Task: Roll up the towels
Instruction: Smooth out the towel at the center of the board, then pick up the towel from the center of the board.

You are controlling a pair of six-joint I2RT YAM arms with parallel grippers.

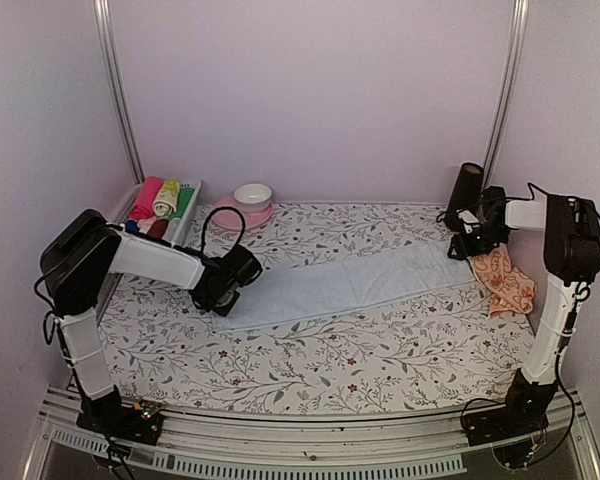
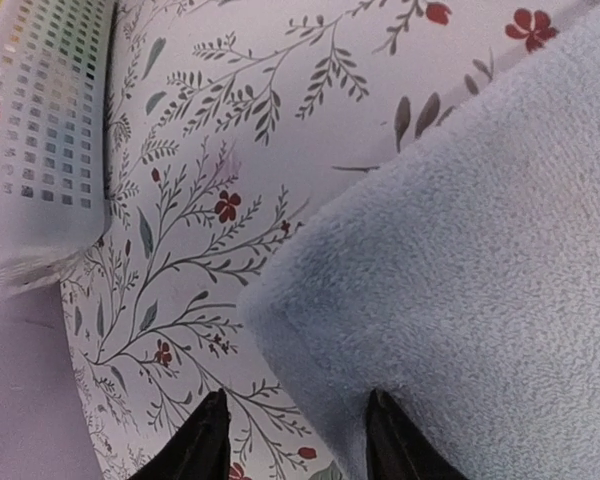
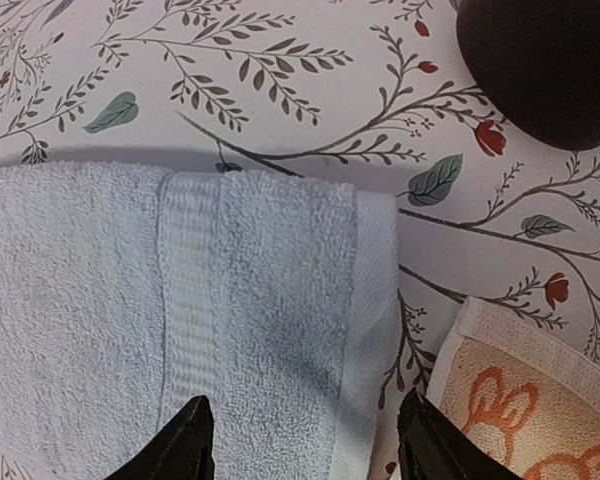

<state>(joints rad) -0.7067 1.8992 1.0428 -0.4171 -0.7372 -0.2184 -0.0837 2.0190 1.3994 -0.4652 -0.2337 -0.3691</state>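
— So, where were the towels at that moment?

— We counted two. The pale blue towel lay flat in a long strip across the middle of the bench, slanting from the left side towards the far right corner. The peach-orange towel sat crumpled by the right edge, just beside the blue one's end. Neither was rolled.

— And our two grippers?

— One at each end of the blue strip, which we judged was to square it up for rolling. The left gripper hung over the strip's left corner, fingers spread, pinching nothing. The right gripper stood over the hemmed end, fingers likewise apart. We could not tell whether any tips touched the pile.

— Anything else?

— One mesh basket in the far left corner held rolled cloths, packed too closely to count. One white bowl stood on a pink dish at the far edge and one dark cylinder in the far right corner.
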